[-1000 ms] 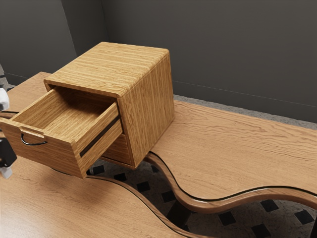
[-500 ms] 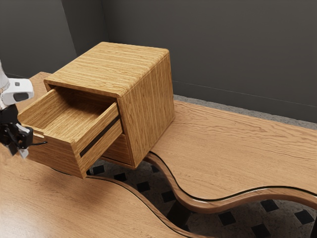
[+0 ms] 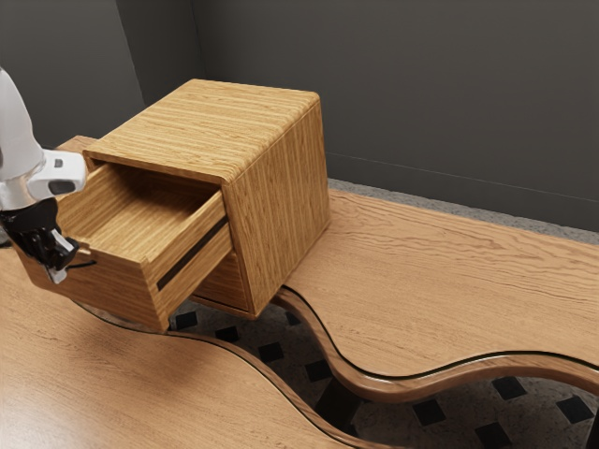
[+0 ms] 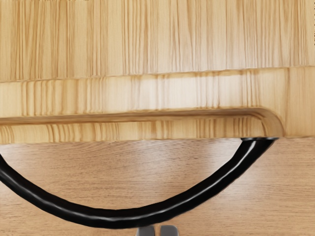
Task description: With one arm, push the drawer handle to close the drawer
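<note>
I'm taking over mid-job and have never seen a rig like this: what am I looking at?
The machine is one robot arm with a black two-finger gripper. The exterior view comes from a camera beside the arm, which enters at that view's left. The wrist view is from the arm's hand, looking at a curved black handle.

On the wooden table stands a wooden cabinet with its drawer pulled out. Nothing is held: the fingertips are almost together, right by the handle; whether they touch it, I can't tell. The job is pushing that drawer closed.
</note>
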